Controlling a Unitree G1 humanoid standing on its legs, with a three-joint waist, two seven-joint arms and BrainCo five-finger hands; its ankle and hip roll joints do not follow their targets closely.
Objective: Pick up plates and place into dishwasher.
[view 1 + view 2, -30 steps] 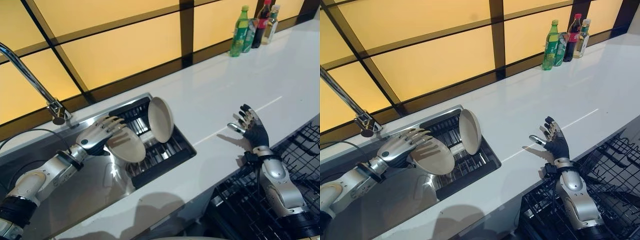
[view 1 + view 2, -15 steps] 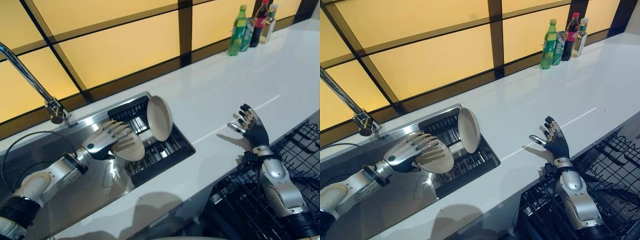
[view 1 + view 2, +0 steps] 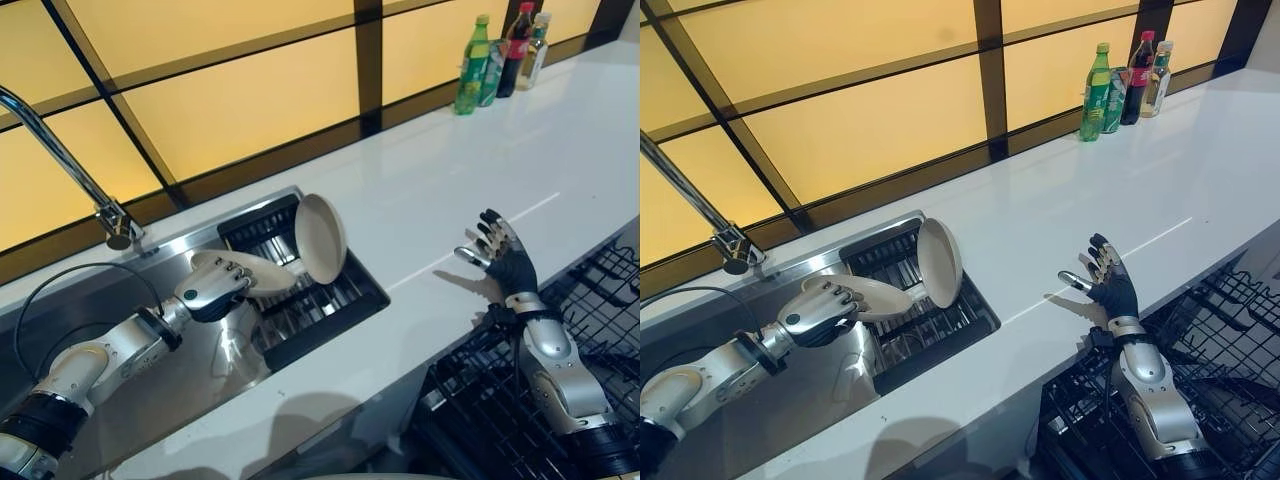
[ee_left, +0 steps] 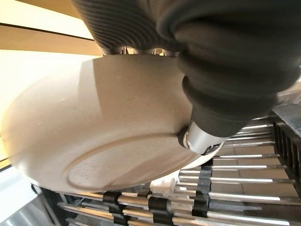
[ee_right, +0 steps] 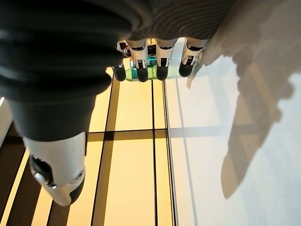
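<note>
In the left eye view, our left hand [image 3: 212,290] had tipped the round beige plate [image 3: 245,272] from near upright a second earlier to almost flat, fingers curled over its rim, so we judged it gripped but still resting in the black dish rack [image 3: 310,300] in the steel sink [image 3: 120,370]. A second beige plate [image 3: 320,238] stood upright just beside it, a likely snag. In the right eye view, our right hand [image 3: 1110,285] hovered spread and empty over the white counter [image 3: 1160,190], above the black wire dishwasher basket [image 3: 1210,370]. The left wrist view showed the thumb [image 4: 200,139] pressed on the plate's underside.
</note>
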